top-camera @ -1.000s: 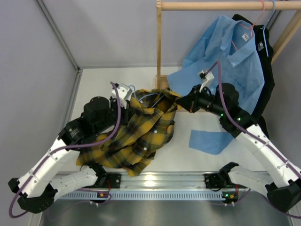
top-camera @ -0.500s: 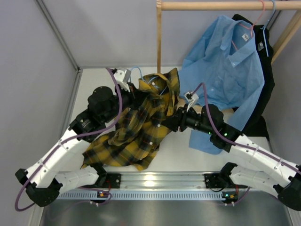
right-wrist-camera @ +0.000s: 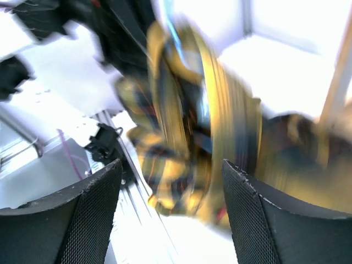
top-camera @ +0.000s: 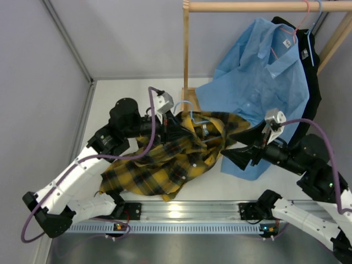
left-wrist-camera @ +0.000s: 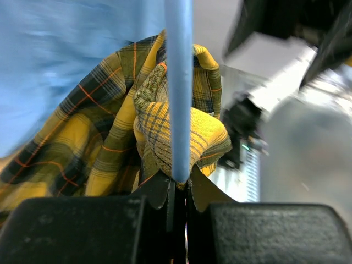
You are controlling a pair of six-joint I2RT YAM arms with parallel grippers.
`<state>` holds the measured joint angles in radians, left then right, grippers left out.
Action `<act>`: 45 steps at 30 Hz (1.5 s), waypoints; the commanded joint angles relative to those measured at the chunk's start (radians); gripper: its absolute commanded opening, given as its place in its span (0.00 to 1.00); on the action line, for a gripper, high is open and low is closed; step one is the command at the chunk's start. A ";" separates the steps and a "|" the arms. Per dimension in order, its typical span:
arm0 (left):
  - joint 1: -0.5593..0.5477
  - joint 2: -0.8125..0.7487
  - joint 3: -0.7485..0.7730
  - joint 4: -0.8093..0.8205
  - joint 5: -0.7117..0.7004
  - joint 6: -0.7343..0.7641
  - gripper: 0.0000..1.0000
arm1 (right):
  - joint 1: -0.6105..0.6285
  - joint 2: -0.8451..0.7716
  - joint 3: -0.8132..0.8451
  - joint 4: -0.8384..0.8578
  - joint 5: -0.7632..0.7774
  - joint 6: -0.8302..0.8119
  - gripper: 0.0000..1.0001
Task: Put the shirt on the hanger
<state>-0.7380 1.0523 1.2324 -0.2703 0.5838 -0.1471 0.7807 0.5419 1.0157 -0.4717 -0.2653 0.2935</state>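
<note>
The yellow-and-black plaid shirt (top-camera: 165, 162) hangs bunched from the pale-blue hanger (top-camera: 188, 106) and trails down-left onto the table. My left gripper (top-camera: 171, 124) is shut on the hanger's blue bar (left-wrist-camera: 179, 82), with folds of the shirt (left-wrist-camera: 110, 137) bunched just beyond the fingertips. My right gripper (top-camera: 235, 146) stands open just right of the shirt's right-hand edge. In the blurred right wrist view its fingers (right-wrist-camera: 88, 220) are wide apart with nothing between them, and the shirt (right-wrist-camera: 176, 137) lies beyond the tips.
A wooden rack post (top-camera: 186, 49) and pole (top-camera: 264, 6) stand at the back. From the pole hang a light-blue shirt (top-camera: 264, 77) on a pink hanger (top-camera: 300, 22) and a black garment (top-camera: 314, 88). A metal rail (top-camera: 187, 212) runs along the near edge.
My right gripper has opened, let go of the shirt and drawn back to the right. The left arm has carried hanger and shirt toward the right, nearer the rack post.
</note>
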 commanded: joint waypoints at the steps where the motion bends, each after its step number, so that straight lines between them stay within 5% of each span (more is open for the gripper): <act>1: -0.023 0.060 0.016 0.075 0.373 0.041 0.00 | -0.006 0.128 0.128 -0.088 -0.155 -0.169 0.70; 10: -0.090 0.126 0.026 0.077 0.533 0.089 0.00 | -0.006 0.391 0.363 -0.053 -0.313 -0.165 0.58; 16: -0.090 0.140 0.013 0.077 0.550 0.096 0.00 | -0.006 0.421 0.347 0.024 -0.397 -0.131 0.38; 23: -0.090 0.143 0.019 0.066 0.512 0.103 0.00 | -0.006 0.400 0.311 0.076 -0.465 -0.123 0.00; 27: -0.090 0.146 0.038 0.031 0.470 0.119 0.01 | -0.006 0.386 0.311 0.076 -0.454 -0.132 0.00; 28: -0.090 0.146 0.044 0.010 0.415 0.127 0.17 | -0.006 0.377 0.311 0.076 -0.447 -0.136 0.00; 29: -0.089 0.135 0.052 -0.001 0.368 0.127 0.46 | -0.006 0.372 0.311 0.076 -0.407 -0.136 0.00; 30: -0.090 0.124 0.052 -0.009 0.305 0.124 0.98 | -0.006 0.365 0.311 0.074 -0.379 -0.139 0.00; 39: -0.090 -0.164 -0.098 0.043 -0.756 0.060 0.98 | -0.008 0.271 0.317 0.001 0.017 -0.152 0.00; 40: -0.090 -0.220 -0.126 0.066 -1.005 0.025 0.98 | -0.006 0.267 0.336 -0.004 0.037 -0.152 0.00; 45: -0.090 -0.398 -0.338 0.126 -1.124 -0.046 0.98 | -0.006 0.285 0.428 -0.059 0.040 -0.175 0.00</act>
<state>-0.8265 0.7139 0.9997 -0.2237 -0.2993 -0.1314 0.7803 0.8227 1.3487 -0.5205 -0.2817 0.1356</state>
